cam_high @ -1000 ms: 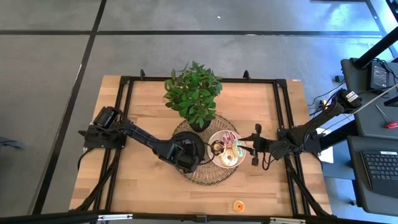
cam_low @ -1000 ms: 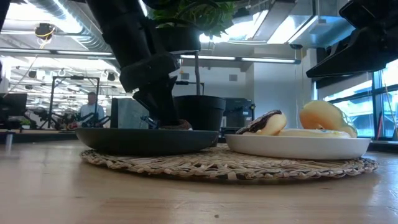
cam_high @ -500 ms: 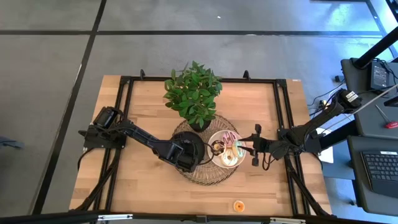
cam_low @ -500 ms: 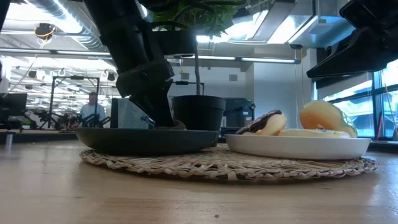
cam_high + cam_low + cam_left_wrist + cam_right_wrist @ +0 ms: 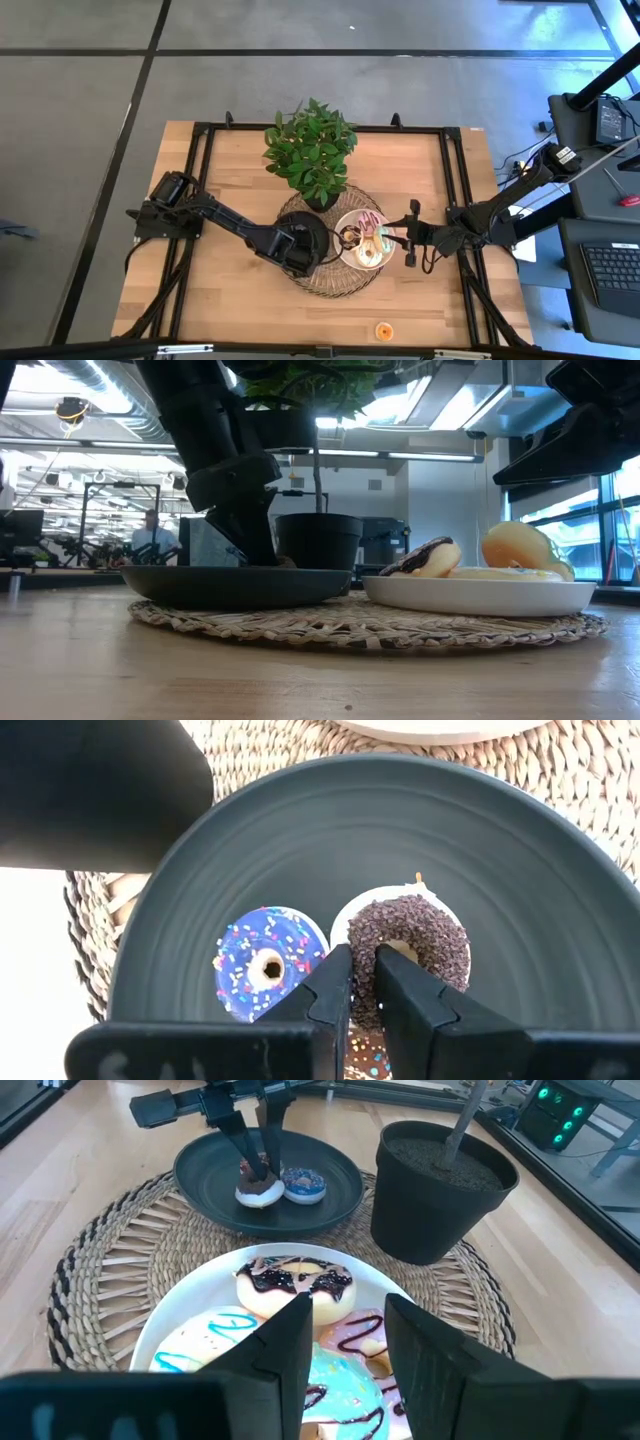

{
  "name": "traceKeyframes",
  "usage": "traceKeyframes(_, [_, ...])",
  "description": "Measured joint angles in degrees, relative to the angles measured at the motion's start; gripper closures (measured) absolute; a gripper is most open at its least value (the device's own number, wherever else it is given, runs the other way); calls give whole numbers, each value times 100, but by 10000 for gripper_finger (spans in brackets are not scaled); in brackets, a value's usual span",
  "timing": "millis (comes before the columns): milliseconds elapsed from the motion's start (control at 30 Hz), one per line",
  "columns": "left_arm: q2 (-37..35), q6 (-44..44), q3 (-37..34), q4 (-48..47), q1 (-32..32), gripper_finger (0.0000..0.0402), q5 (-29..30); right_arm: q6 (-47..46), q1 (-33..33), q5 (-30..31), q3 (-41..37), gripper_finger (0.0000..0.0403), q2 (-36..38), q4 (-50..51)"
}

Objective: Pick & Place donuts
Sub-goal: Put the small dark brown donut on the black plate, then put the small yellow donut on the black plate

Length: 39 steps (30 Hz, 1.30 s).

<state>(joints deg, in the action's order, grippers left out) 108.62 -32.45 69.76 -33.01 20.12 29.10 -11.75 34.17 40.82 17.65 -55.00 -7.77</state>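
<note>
My left gripper reaches down into the round black plate and is shut on a chocolate-sprinkled donut. A blue sprinkled donut lies flat on that plate beside it. My right gripper hovers open above the white plate, touching nothing. That plate carries several iced donuts, among them a chocolate-drizzled one and a blue-iced one. An orange donut lies alone on the table near its near edge. My left gripper pinches the ring of the chocolate-sprinkled donut at one side, one finger in the hole and one outside. The fingers come from above, slanting down. The donut sits flat with its underside on the black plate.
Both plates rest on a round woven mat at the table's middle. A potted plant stands right behind them, its black pot on the mat's far edge. Bare wood lies to the left, right and near side.
My left gripper has barely moved in the black plate, still shut. The chocolate-sprinkled donut, which showed above the plate's rim in the low view, still shows a little above that rim.
</note>
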Motion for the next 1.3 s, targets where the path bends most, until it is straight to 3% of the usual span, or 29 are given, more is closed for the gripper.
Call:
traceKeyframes(400, [0,-36,0,0,1,360,-12,0,0,0,0,274,0,0])
traceKeyframes(767, [-2,195,0,-22,1,334,-59,2,1,-2,0,274,0,0])
traceKeyframes(1300, [-24,208,0,-35,2,261,83,-4,2,-4,0,274,0,0])
